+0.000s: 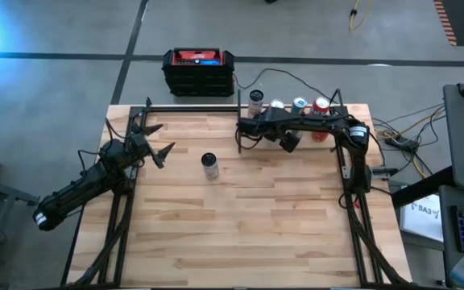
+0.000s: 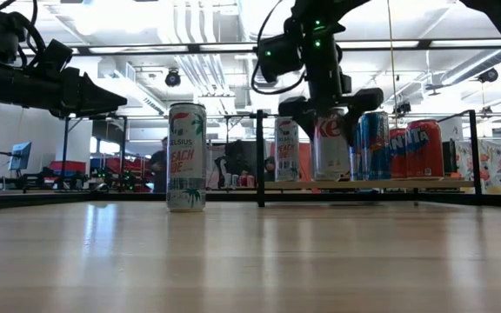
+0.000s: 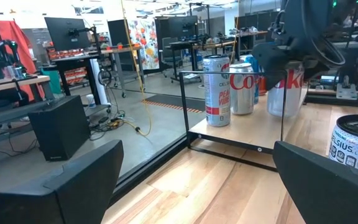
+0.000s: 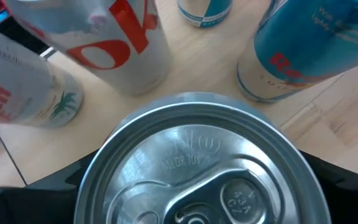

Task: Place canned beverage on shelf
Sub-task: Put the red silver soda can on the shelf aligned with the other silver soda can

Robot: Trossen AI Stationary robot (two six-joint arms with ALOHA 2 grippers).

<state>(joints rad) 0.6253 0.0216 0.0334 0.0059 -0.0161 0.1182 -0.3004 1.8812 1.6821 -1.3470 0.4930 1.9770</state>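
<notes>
A: Where is the right gripper (image 1: 290,142) working?

B: It is hanging over the shelf (image 2: 459,183), its jaws closed around a silver can (image 4: 194,165), gripping it from above. In the low view that can (image 2: 330,146) is standing upright at the shelf's front, at or just off the board; I cannot tell whether it is resting yet.

A: How should it be finishing?

B: I'd say by keeping the can vertical, letting the base sit flat, opening the fingers, then rising straight up. Any sideways drift is risking a knock.

A: Because of neighbours?

B: Yes. A white can (image 2: 287,149) is standing just beside it on one side, a blue can (image 2: 374,145) on the other, and red cans (image 2: 424,148) further along. The wrist view is showing them crowding close.

A: And the edges?

B: Thin black rods are framing the board, with an upright post (image 2: 259,156) near the white can. Straight up is the freest way out.

A: The other arm?

B: The left gripper (image 1: 158,145) is waiting wide open near the table's left edge, holding nothing. A lone can (image 1: 209,165) is standing mid-table between the arms, well apart from the shelf, with bare wood all around it.
</notes>
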